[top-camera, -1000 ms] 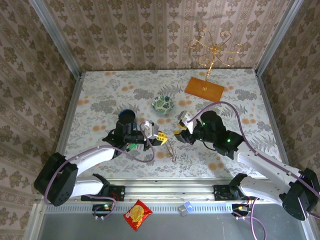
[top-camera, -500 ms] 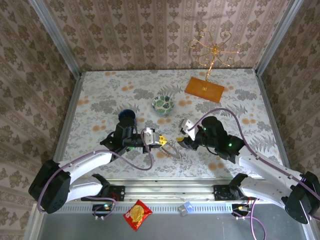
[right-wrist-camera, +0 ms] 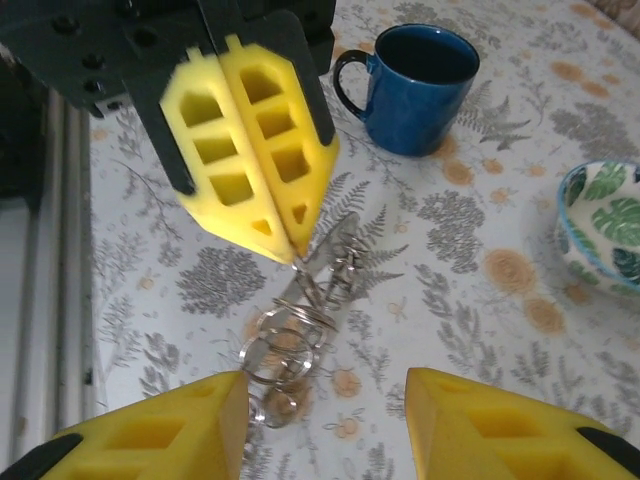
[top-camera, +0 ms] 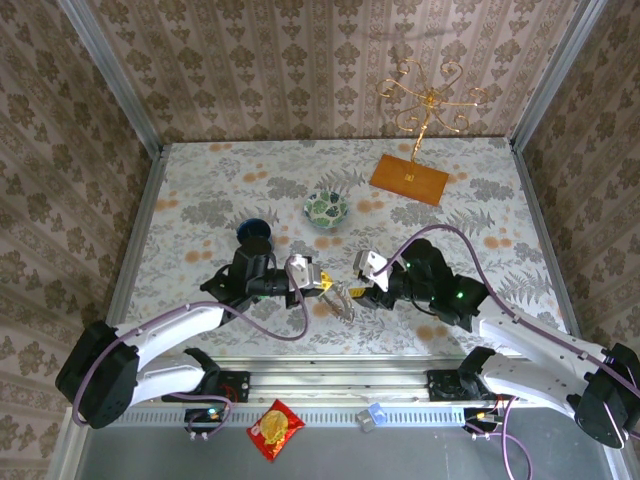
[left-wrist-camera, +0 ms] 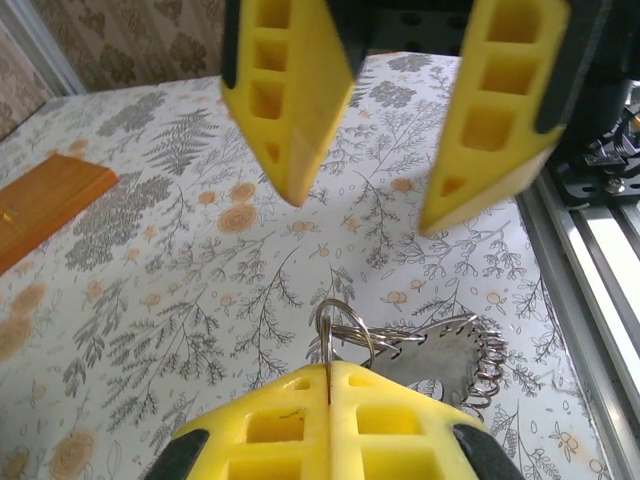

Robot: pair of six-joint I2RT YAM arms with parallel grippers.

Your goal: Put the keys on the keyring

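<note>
Grey metal: keyring (right-wrist-camera: 296, 330) hangs from left gripper (right-wrist-camera: 290, 245), just above or on tabletop (right-wrist-camera: 450, 285).
Left jaws: pinching its thin ring, presenting it, likely for threading.
Right gripper (right-wrist-camera: 325, 405): jaws spread, empty, facing it.

— What colours does the cloth-covered table (top-camera: 200, 190) carry?
— White ground, printed with grey ferns and small orange blossoms. The wallpapered back wall (top-camera: 300, 60) is pale beige with a brown damask motif.
— And the crockery?
— The glossy ceramic mug (right-wrist-camera: 418, 85) is deep blue, plain. The small round bowl (right-wrist-camera: 608, 225) is white with green leaves painted inside.
— The foam fingers (right-wrist-camera: 250, 150) of the left gripper?
— Bright yellow on black mounts, as are the right gripper's fingers (right-wrist-camera: 480, 420). The silvery metal keyring (right-wrist-camera: 297, 322) is bare steel grey.
— Anything else?
— An orange-brown flat wooden board (top-camera: 408, 179), a gold wire stand (top-camera: 430, 97), purple cables (top-camera: 470, 225), a red snack packet (top-camera: 275, 428).
</note>
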